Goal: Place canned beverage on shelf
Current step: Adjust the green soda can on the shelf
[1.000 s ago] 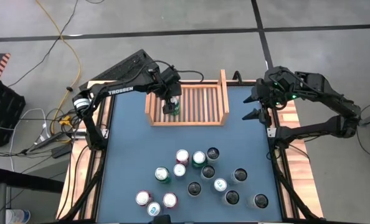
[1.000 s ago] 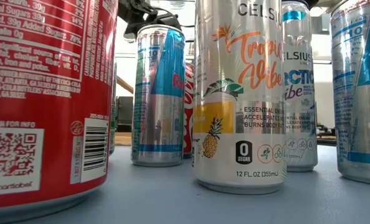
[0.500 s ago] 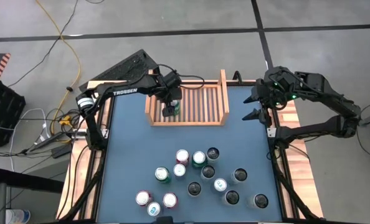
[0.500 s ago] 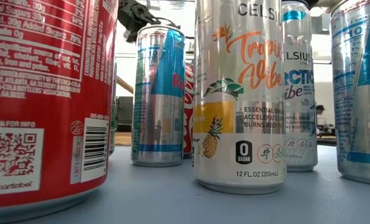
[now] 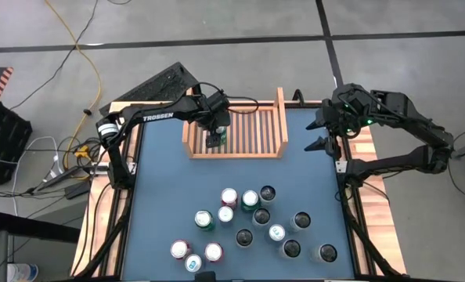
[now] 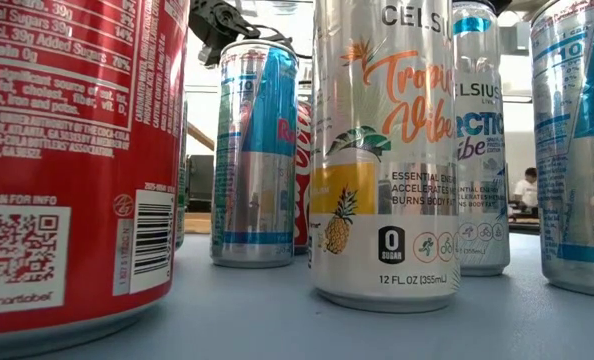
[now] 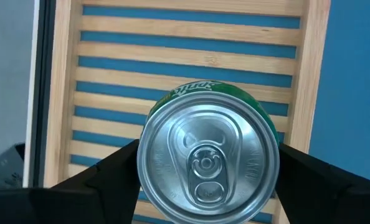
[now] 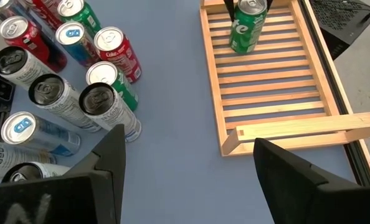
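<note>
While the green can point(image 8: 247, 28) stands upright on the slats of the shelf point(image 5: 280, 117), the left gripper point(image 5: 214, 135) sits right over it, one finger on each side. The left wrist view shows the silver top of the can between the two dark fingers point(image 7: 104, 180). They look very close to the can's sides, but I cannot tell if they squeeze it or have let go.

That can is near the left end of the shelf, the end far from the right arm. No other can shows in the shelf.

The right gripper point(image 5: 321, 133) waits over the table's right edge, beside the shelf. Its fingers are wide apart and hold nothing.

So one can is not yet in its place. I think this step is nearly done; the left arm still needs to move the can to the shelf's back left corner, let go and lift away without knocking the can over.

Lots of work is left. A big bunch of cans point(image 5: 248, 223) stands on the blue table point(image 5: 162, 196), well apart from the shelf. The shelf has room for a few more beside the green can.
</note>
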Robot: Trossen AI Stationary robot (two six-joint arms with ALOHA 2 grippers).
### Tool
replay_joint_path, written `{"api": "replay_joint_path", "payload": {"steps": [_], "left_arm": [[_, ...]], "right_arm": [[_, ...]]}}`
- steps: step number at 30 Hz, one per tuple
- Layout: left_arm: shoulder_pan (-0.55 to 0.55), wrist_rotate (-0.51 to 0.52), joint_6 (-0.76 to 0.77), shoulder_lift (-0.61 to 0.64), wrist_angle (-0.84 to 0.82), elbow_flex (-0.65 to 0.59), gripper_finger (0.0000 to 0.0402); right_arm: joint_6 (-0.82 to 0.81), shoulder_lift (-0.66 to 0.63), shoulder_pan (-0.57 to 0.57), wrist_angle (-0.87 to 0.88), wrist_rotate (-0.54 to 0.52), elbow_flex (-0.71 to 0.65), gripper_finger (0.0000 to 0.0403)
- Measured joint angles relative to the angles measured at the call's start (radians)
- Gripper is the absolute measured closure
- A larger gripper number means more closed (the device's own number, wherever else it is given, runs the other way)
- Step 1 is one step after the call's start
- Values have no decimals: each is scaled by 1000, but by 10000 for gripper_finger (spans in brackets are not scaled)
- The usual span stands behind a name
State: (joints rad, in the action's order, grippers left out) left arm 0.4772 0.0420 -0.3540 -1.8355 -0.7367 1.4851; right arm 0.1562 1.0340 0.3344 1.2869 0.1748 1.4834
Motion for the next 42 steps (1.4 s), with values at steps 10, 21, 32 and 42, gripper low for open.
{"api": "replay_joint_path", "payload": {"steps": [10, 21, 32, 42], "left_arm": [[125, -50, 148, 1, -114, 166, 116], [337, -58, 376, 1, -117, 188, 116], [286, 15, 410, -42, -116, 191, 116], [262, 64, 347, -96, -126, 189, 116]], "right_arm": [[-2, 0, 0, 0, 0, 0, 142], [-1, 0, 0, -1, 0, 0, 142], [2, 0, 0, -18, 0, 0, 142], [1, 2, 0, -16, 0, 0, 142]]}}
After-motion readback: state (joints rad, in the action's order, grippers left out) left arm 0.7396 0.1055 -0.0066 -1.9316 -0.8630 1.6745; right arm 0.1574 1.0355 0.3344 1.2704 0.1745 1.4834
